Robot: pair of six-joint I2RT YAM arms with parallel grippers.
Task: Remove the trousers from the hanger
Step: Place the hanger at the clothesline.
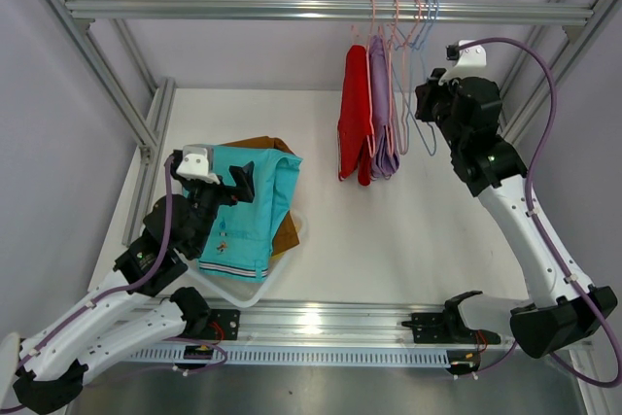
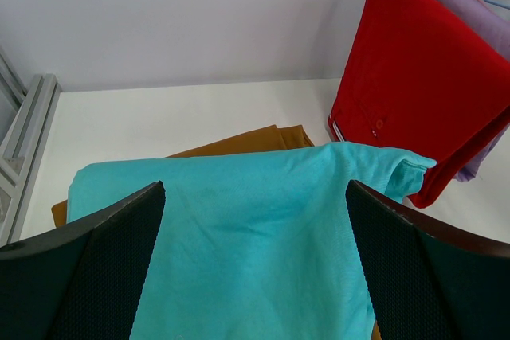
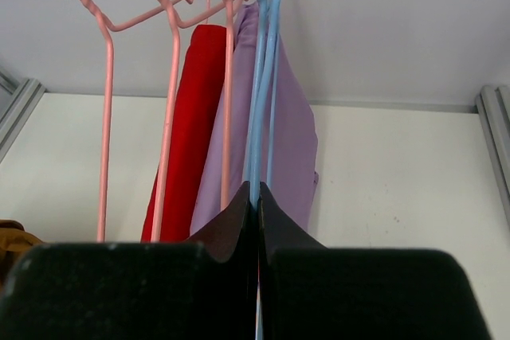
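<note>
The right gripper pinched a thin blue wire hanger; the left gripper gaped above folded teal cloth trousers.

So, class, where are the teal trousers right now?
Top view, left side: the teal trousers lie atop the brown trousers, by the open left fingers.

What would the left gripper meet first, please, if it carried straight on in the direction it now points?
Most likely the back wall, well above the teal folded cloth trousers lying on brown folded trousers; they fill the wrist view between the fingers of the open left gripper. It does not touch them.
</note>
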